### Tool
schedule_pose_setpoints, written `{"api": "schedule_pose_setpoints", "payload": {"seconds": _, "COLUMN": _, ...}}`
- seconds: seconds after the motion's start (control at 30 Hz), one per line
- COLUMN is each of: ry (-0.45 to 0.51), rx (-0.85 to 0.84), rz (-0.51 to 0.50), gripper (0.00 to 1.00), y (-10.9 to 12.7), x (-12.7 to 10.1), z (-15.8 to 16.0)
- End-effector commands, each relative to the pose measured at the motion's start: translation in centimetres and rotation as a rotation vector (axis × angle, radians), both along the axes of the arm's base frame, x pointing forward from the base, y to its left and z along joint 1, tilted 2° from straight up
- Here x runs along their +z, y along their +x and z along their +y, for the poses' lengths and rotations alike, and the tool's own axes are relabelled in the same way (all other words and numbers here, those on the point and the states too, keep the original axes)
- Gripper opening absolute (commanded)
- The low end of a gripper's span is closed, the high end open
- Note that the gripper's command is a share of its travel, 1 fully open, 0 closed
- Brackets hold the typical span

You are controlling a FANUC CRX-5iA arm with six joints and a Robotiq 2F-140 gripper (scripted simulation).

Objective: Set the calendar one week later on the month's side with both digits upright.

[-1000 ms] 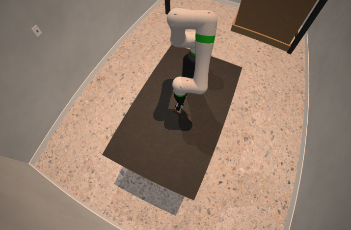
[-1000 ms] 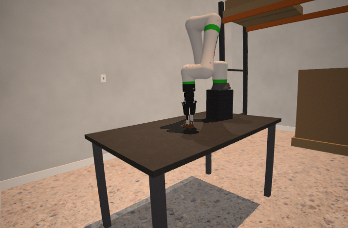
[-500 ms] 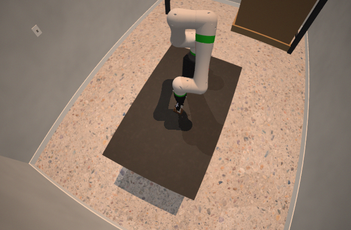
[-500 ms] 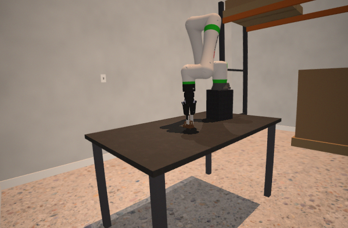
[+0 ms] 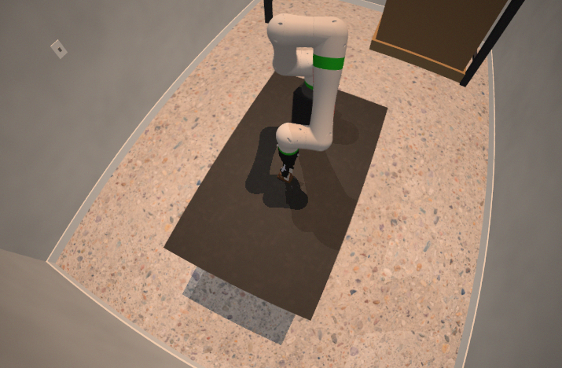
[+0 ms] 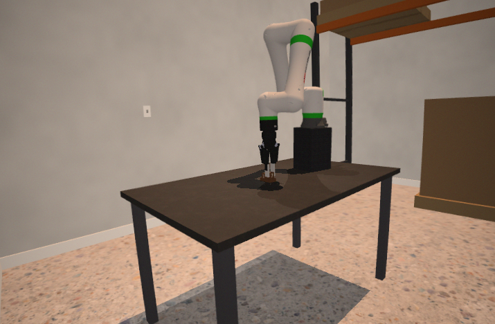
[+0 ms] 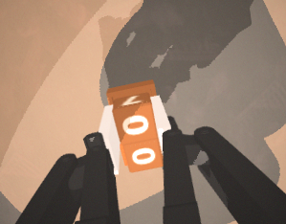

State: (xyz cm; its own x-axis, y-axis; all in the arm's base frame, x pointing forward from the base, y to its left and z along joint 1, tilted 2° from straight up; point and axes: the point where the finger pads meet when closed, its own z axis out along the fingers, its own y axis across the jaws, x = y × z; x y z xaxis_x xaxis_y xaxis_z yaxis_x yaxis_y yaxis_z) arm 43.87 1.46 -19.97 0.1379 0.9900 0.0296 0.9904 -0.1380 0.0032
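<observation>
Your fingers clamp narrow on the orange cube (image 7: pixel 141 137); its long axis runs straight away from them, above the bench (image 6: pixel 225 206).

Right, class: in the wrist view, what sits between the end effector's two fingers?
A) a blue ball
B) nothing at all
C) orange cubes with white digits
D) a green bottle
C: the orange cubes with white zeros show between the end effector's white pads.
</observation>
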Motion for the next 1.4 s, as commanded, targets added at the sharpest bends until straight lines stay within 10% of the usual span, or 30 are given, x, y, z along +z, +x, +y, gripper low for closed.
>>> {"api": "schedule_pose_setpoints", "payload": {"seconds": 0.0, "ry": 0.000, "rx": 0.000, "rz": 0.000, "gripper": 0.17, "y": 0.02, "x": -0.09, "z": 0.00}}
{"api": "schedule_pose_setpoints", "payload": {"seconds": 1.37, "ry": 0.000, "rx": 0.000, "rz": 0.000, "gripper": 0.17, "y": 0.02, "x": -0.78, "z": 0.02}}
